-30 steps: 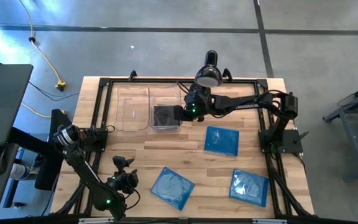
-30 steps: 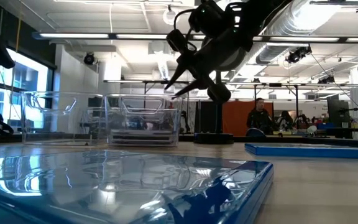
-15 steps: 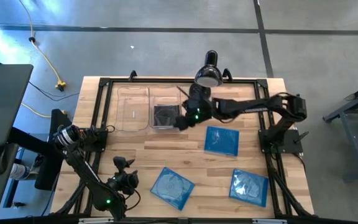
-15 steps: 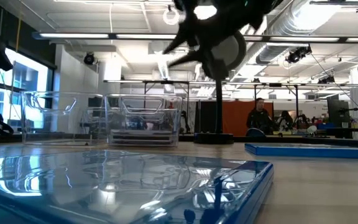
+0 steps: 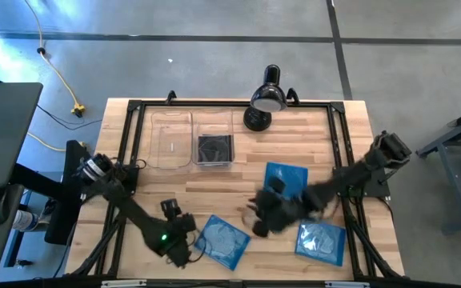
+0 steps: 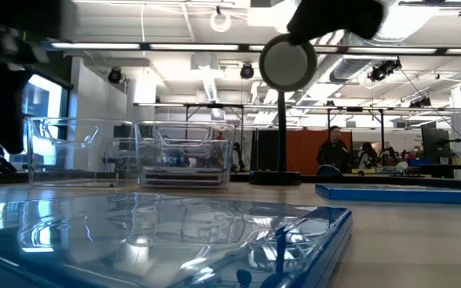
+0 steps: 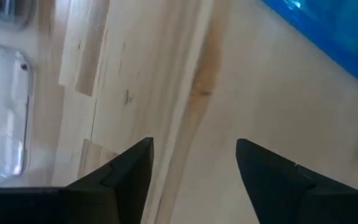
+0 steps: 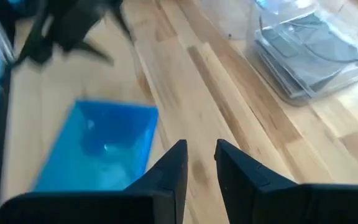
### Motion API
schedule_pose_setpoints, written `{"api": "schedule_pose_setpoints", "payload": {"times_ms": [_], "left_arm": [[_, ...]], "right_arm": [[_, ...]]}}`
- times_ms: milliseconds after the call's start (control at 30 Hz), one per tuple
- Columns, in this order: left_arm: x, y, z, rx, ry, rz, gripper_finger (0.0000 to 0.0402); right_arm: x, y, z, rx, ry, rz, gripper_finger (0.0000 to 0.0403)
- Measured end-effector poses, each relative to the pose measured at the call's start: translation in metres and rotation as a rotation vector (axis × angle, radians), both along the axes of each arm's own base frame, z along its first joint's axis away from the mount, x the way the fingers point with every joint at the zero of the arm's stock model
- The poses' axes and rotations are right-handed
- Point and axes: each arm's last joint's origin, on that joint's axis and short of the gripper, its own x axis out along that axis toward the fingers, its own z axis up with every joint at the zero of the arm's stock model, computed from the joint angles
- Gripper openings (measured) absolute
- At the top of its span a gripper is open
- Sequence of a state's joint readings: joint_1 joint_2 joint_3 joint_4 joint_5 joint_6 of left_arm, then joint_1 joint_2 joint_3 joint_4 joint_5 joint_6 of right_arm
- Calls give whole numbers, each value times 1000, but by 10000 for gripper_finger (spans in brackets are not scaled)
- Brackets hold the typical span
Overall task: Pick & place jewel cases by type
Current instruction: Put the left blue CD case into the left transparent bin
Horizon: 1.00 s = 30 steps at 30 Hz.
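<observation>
Blue jewel cases: three on worktop, front-left, front-right, centre-right. Dark cases: in right-hand clear bin, rear. Left end effector: fingers apart, empty. Right end effector: fingers narrowly apart, empty.

You're looking at two matte black jointed arms with black cabling trailing along them. A small green light is glowing on the left arm's wrist, and each tool is showing two dark, wedge-shaped fingers.

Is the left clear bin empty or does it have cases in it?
Empty: the left bin shows only bare clear plastic, while the right bin holds dark cases.
</observation>
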<state>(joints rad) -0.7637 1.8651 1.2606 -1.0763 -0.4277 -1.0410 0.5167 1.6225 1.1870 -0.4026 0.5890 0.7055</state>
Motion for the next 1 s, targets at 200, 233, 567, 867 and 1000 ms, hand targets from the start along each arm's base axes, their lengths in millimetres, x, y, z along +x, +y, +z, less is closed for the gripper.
{"api": "schedule_pose_setpoints", "payload": {"times_ms": [200,233,567,867,1000], "left_arm": [[14,22,14,-118,27,79,197],[15,24,16,-130,32,88,196],[23,19,9,-337,2,133,195],[12,26,-16,-497,-110,194,195],[6,30,-23,-547,-174,213,195]], "right_arm": [[-22,57,-37,-125,70,110,52],[-23,65,-48,-136,86,117,48],[-35,119,-120,-197,114,194,4],[-18,122,-138,-131,108,260,1],[-11,117,-150,-89,139,261,1]]}}
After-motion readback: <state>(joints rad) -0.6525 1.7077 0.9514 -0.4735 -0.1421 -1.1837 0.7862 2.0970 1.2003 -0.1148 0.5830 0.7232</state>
